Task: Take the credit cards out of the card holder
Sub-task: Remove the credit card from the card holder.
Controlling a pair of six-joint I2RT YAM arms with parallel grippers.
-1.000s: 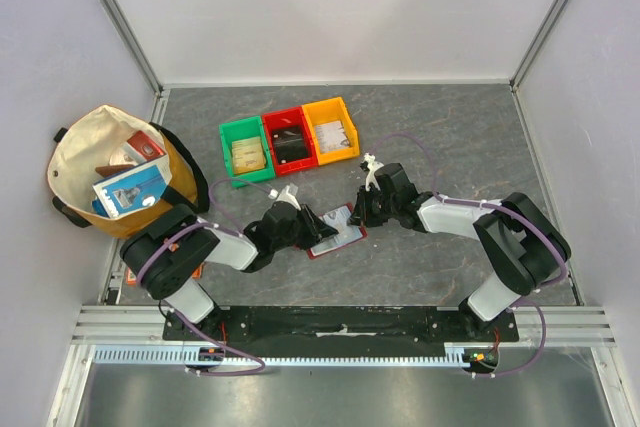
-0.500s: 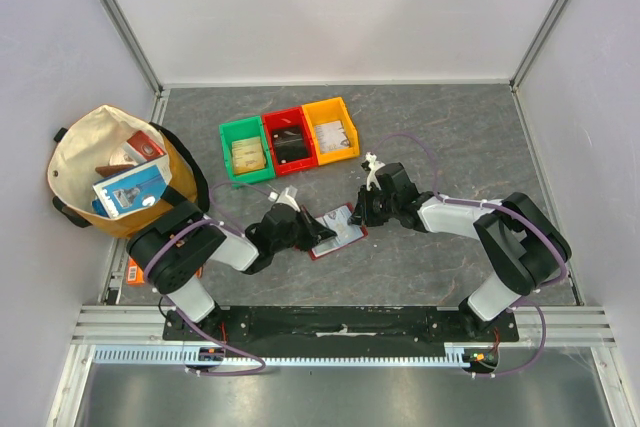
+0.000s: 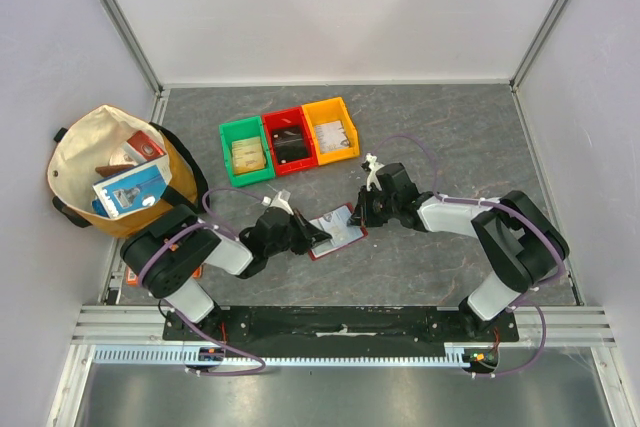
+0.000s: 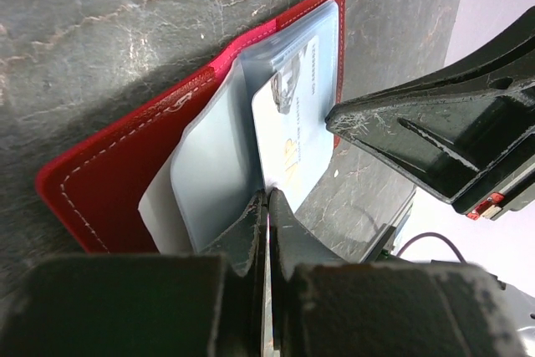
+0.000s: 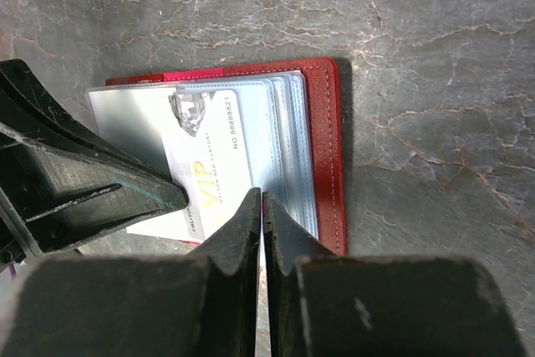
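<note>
The card holder (image 3: 343,232) lies open on the table between both arms, red cover (image 4: 109,181) down, pale clear sleeves (image 5: 288,135) fanned up. A white credit card (image 5: 209,156) printed "VIP" sticks partly out of a sleeve. My left gripper (image 4: 267,200) is shut on that card's (image 4: 292,135) near edge. It comes in from the left in the top view (image 3: 320,234). My right gripper (image 5: 261,200) is shut on the holder's sleeve edge, opposite the left one, and shows from above (image 3: 358,217). The left gripper's dark fingers (image 5: 84,181) cross the left of the right wrist view.
Three small bins stand in a row behind: green (image 3: 244,152), red (image 3: 290,140) and yellow (image 3: 331,130), each with items inside. A cream bag (image 3: 75,162) full of things sits at the far left. Walls close in the grey stone-patterned table (image 3: 450,137).
The left gripper has closed on the white card and drawn back slightly to the left. The right jaws have tightened a little on the holder; the holder has barely moved.
</note>
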